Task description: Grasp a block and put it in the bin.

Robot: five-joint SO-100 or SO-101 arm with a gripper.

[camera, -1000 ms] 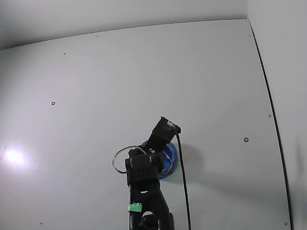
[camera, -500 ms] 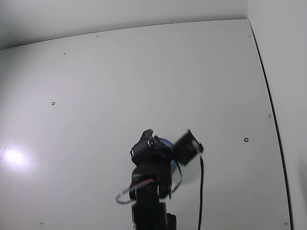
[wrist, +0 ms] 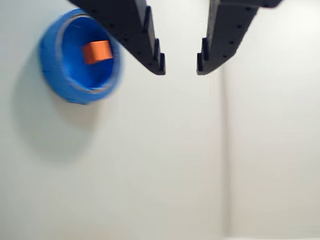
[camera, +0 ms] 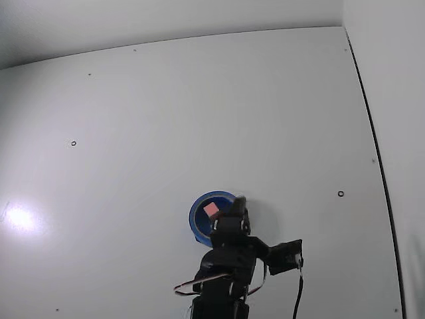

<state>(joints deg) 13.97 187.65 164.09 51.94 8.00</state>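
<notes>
Since a second ago the arm has swung to the right in the fixed view, uncovering the bin low in the middle. Wrist view: bin sits upper left, the block inside it, and the gripper hangs at top center with jaws apart, empty, beside it.

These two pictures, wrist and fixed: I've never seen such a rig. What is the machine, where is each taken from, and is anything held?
It is a small black robot arm on a white table. The wrist view comes from a camera riding on the arm, so the two dark prongs at the top are its gripper, open and empty. The fixed view looks down from above on the whole table. A blue bowl, the bin, sits beside the arm, and the small orange block already lies inside it.
</notes>
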